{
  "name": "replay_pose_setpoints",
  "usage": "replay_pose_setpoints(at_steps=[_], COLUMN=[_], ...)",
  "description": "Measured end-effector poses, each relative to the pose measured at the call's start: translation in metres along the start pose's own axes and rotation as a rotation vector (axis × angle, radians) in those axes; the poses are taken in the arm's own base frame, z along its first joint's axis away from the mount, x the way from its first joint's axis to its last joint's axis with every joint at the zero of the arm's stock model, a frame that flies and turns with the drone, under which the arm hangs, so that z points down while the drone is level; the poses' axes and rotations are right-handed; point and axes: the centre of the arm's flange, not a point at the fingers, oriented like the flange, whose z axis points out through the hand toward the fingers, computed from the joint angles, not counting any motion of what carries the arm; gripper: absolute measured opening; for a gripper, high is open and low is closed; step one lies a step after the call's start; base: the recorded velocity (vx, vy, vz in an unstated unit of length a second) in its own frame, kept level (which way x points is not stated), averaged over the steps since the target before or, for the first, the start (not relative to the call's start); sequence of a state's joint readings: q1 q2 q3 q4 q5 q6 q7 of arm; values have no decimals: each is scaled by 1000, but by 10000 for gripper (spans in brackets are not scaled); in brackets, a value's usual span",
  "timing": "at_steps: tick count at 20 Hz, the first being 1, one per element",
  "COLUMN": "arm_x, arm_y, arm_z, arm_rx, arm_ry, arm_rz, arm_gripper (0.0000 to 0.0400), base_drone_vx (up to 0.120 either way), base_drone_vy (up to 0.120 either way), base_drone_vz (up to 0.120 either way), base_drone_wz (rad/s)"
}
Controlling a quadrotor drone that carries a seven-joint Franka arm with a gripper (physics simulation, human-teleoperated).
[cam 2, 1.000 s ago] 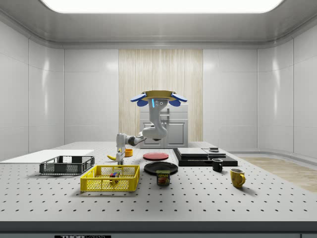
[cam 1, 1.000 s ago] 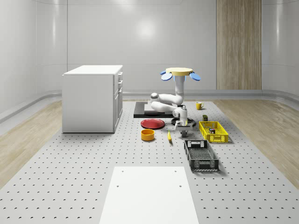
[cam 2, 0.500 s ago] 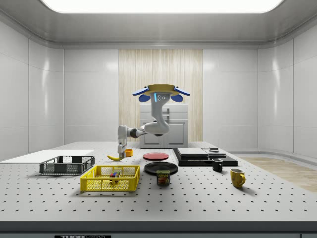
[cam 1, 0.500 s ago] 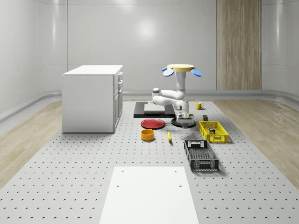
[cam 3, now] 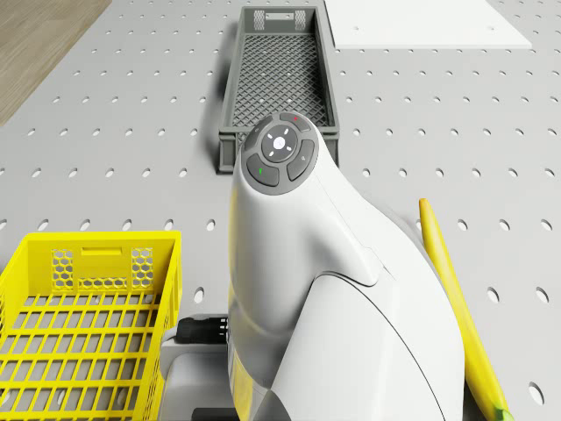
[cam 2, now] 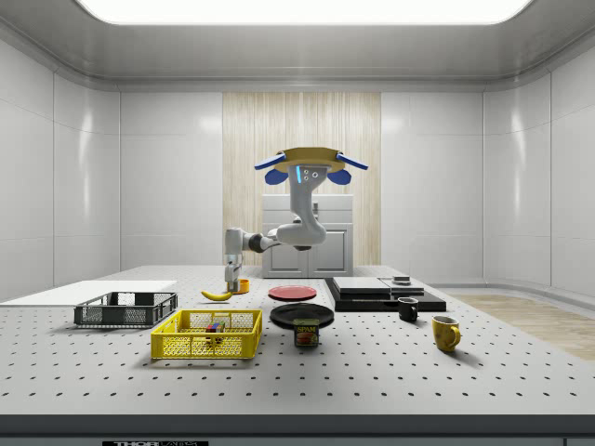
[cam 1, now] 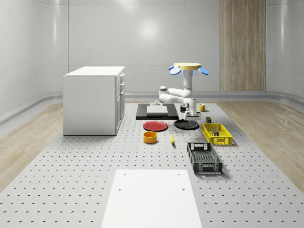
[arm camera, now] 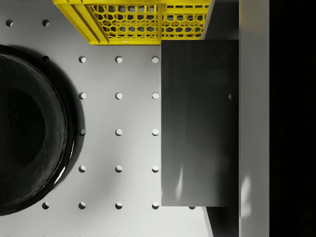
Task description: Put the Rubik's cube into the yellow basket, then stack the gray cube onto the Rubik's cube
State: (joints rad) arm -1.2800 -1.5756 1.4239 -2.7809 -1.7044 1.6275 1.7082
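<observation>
One gray cube [arm camera: 197,123] is seen pressed flat against a finger of the gripper [cam 1: 189,118], whose jaws appear clamped on it. The drone [cam 1: 188,66] hovers above the table, and the gripper is hung over bare table near the black plate [arm camera: 29,128], beside the yellow basket [cam 2: 204,351]. The Rubik's cube [cam 2: 216,327] is already inside the basket. The gray cube is judged rigid, light and smooth-sided, best pinched across opposite flat faces.

White jointed arm [cam 1: 175,96], yellow disc drone body [cam 1: 187,66], blue rotors, grey button cluster
</observation>
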Motion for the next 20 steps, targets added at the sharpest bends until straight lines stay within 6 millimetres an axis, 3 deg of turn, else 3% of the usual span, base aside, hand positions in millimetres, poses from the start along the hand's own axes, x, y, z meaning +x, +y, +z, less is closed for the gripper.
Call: replay_pose_setpoints(at_steps=[20], arm_x=[0], arm_y=[0], arm_z=[-1], arm_rx=[0], arm_ry=[0], arm_rz=[0], arm_gripper=[250], base_drone_vx=[0], base_drone_vy=[120], base_drone_vz=[0], base_drone_wz=[0])
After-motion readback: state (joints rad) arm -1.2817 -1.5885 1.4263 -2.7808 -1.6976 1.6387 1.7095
